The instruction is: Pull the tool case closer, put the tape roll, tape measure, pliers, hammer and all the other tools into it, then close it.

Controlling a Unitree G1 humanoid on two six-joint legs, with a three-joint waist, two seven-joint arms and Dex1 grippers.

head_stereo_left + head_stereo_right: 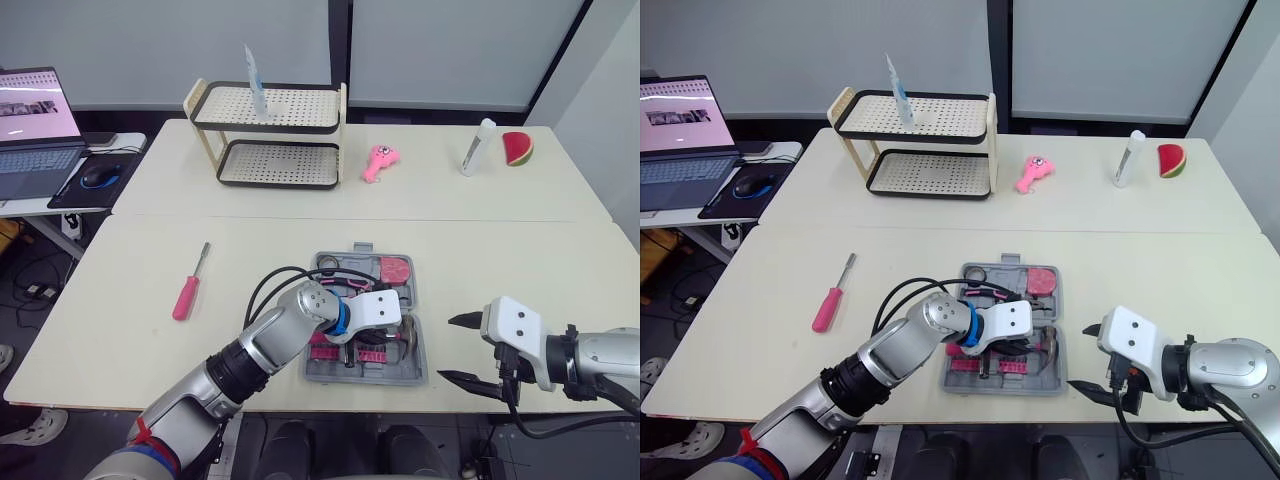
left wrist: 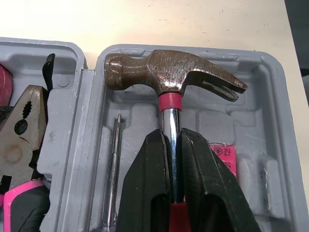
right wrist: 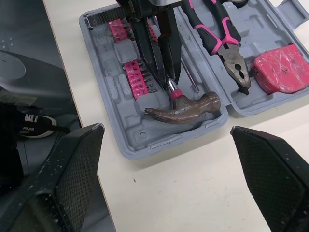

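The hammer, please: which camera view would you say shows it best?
The left wrist view: the hammer sits close up in the tool case, the left gripper shut on its shaft. The right wrist view shows its head from farther off; in the eye views the left gripper mostly hides it.

The hammer (image 2: 174, 72) has its handle hidden between the clamped fingers of the left end effector (image 2: 174, 137). The pliers (image 2: 21, 130) have handles that run off the left wrist view's edge. From the head, that end effector covers the middle of the tool case (image 1: 360, 378), hiding most of the hammer's handle.
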